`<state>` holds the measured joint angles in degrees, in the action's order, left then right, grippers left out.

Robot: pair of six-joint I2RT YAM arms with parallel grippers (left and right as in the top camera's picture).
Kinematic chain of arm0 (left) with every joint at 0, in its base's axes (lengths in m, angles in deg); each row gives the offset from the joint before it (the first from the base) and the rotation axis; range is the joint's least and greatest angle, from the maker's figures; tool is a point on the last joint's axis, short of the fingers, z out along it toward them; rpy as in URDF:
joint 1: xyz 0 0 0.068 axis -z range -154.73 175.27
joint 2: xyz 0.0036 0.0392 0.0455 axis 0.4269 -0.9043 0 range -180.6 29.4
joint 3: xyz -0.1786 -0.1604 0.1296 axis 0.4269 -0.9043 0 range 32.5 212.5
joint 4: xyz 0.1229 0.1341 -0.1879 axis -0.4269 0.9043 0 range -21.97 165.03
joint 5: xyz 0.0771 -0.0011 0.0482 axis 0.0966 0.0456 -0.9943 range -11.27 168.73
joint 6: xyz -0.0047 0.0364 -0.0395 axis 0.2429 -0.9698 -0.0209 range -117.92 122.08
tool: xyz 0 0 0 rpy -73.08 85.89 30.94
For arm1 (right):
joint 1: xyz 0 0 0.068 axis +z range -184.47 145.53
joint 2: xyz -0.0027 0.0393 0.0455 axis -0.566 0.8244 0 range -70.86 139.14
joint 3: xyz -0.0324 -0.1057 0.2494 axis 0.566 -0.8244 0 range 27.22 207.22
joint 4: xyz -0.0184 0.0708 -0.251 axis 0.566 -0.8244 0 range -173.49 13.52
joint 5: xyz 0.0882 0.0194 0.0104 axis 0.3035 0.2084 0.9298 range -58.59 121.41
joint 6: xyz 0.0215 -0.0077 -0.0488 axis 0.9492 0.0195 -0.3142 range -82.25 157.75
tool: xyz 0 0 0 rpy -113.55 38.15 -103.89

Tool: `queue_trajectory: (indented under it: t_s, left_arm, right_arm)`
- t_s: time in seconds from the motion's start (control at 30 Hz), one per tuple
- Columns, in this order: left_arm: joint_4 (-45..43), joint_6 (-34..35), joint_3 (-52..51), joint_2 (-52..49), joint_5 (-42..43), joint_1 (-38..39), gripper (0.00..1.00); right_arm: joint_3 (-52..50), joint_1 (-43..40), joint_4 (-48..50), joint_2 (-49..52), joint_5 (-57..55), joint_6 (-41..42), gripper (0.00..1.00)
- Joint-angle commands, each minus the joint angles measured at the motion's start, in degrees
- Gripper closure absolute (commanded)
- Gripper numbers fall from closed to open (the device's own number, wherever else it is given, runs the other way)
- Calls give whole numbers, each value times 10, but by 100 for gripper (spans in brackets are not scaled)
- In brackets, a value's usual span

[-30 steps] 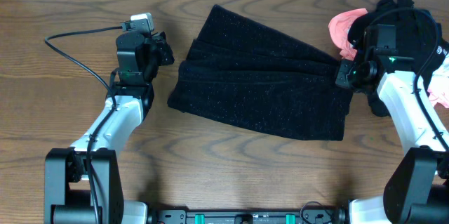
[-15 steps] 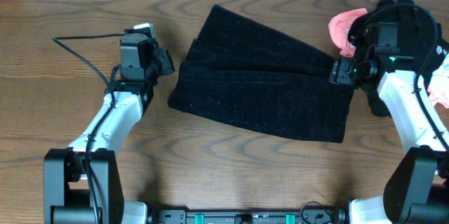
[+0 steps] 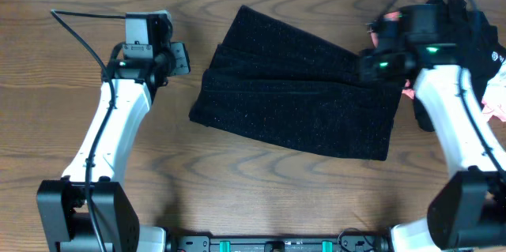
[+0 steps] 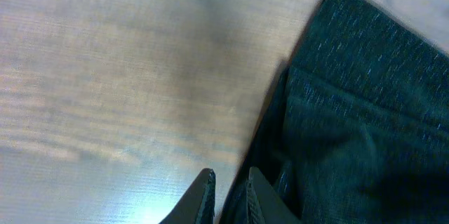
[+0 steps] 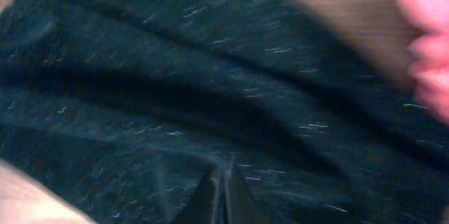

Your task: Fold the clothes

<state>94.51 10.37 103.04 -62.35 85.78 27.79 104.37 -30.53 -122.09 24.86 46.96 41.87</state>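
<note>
**Black knit sits part-folded, one set of jaws at each end**

And here's the garment (image 3: 296, 98), black, fuzzy and flecked with glitter, lying flat on the table (image 3: 261, 197) in stepped layers. The edges are fanned and don't line up.

It spans the gap between the two arms. Its near edge lies just beside the left jaws, not touching them, and its far end runs right under the right jaws.

The left jaws are drawn almost together with only a slit between them and nothing in it. They hover over bare wood at the garment's corner. The right jaws have their tips pressed closed directly above the cloth, and I cannot tell if a ridge of knit is pinched there.

Just beyond the right jaws lies a pink cloth (image 5: 424, 27), near the garment but off it.

This looks like the set-up for the next fold. To do it well, the left jaws should open before going in. Each side should then take every layer at a matching corner, since thick knit like this likely sheds a loose layer. A low, level carry should tidy those skewed edges, and the right side must stay clear of the pink cloth.
</note>
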Motion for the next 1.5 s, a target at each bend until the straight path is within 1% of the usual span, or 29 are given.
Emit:
queue_trajectory:
  t_s: [0.0,0.17,0.3,0.5,0.73,0.87,1.03,1.13,1.27,1.37,1.47]
  left_arm:
    - [43,-12,27,-3,-7,-13,83]
    - [116,-12,38,-3,-7,-37,83]
    - [150,-12,38,-3,-7,-56,83]
    - [168,-12,38,-3,-7,-71,83]
    - [171,-12,38,-3,-7,-72,83]
    - [170,-12,38,-3,-7,-72,83]
    - [170,-12,38,-3,-7,-72,83]
    - [170,-12,38,-3,-7,-72,83]
    - [170,-12,38,-3,-9,-72,83]
    - [172,-12,38,-3,-27,-72,83]
    - [177,-12,38,-3,-45,-72,83]
  right_arm:
    - [2,50,0,43,-7,15,99]
    - [2,92,30,106,-52,56,99]
    - [2,101,76,150,-53,72,99]
    - [2,108,146,228,-50,81,99]
    - [2,112,168,265,-50,82,99]
    - [2,124,174,266,-46,36,99]
    - [2,160,170,272,-47,-69,99]
    - [2,187,169,280,-49,-115,99]
    - [2,218,168,287,-49,-156,99]
    - [2,239,159,288,-52,-194,99]
    - [2,252,138,288,-68,-212,99]
